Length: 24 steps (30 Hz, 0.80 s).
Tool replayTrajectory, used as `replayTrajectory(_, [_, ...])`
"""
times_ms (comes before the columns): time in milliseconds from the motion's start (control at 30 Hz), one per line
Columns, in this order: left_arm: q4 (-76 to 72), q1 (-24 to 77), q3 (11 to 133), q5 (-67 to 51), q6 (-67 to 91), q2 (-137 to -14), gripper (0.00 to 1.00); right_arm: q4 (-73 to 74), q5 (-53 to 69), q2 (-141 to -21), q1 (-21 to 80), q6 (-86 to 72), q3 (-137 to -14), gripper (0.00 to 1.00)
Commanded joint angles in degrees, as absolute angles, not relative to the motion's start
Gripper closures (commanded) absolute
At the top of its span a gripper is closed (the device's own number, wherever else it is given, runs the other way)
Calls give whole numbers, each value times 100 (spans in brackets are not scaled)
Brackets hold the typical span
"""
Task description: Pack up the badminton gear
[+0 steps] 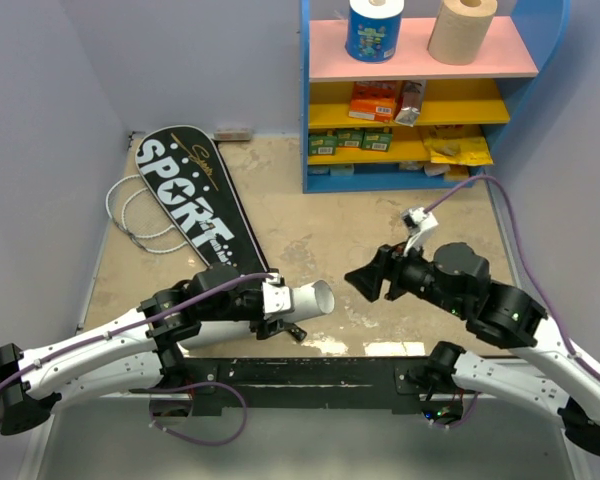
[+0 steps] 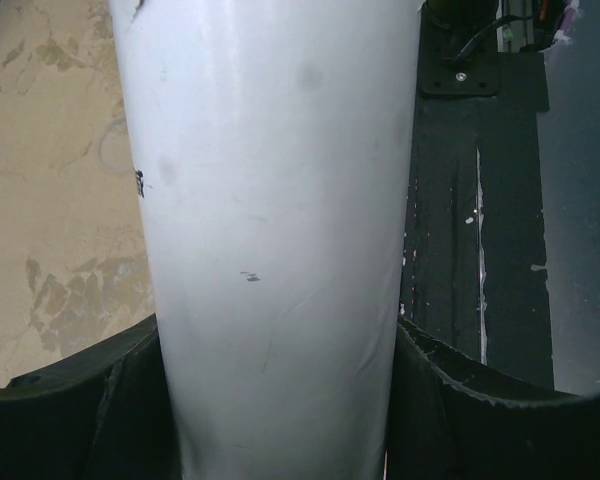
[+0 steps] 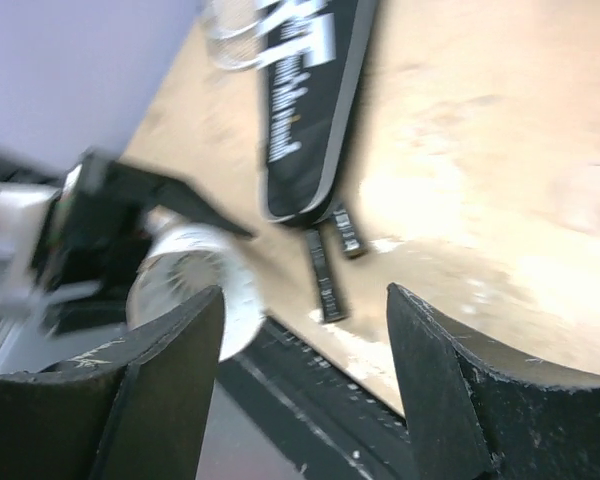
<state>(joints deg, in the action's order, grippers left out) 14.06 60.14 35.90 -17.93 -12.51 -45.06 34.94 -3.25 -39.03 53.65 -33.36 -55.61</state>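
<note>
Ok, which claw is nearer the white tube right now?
Left. The left claw is clamped around the white tube; the right claw is open, facing the tube's open end with a gap between.

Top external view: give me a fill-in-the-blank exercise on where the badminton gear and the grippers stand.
1. The left gripper is shut on the white tube, whose open end points toward the ___ arm.
2. The right gripper is ___ and holds nothing.
3. The black cover bears the word ___ in white.
Missing words: right; open; SPORT.
</note>
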Motion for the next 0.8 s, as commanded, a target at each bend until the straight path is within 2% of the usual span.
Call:
replayTrajectory(0, [835,6038,3700,-2031,-1143,-4517,100,5026,-2477,-4183,5353,-3805,-6038,31])
replayTrajectory(233, [844,6038,3700,-1881,-1090,-4465,100,5300,-3296,-5386,5239,-4175,-5880,31])
replayTrajectory(433, [853,6038,3700,-1767,-1063,-4412,100,3995,-2374,-6169,4158,-3412,-5372,32])
replayTrajectory(600, [861,6047,3700,-1688,-1055,-4325,100,3235,-1855,-6845,3991,-2734,-5466,31])
replayTrajectory(767, [888,6038,3683,-1644,-1028,-4236,100,3006,-1872,-7969,3911,-2567,-5958,31])
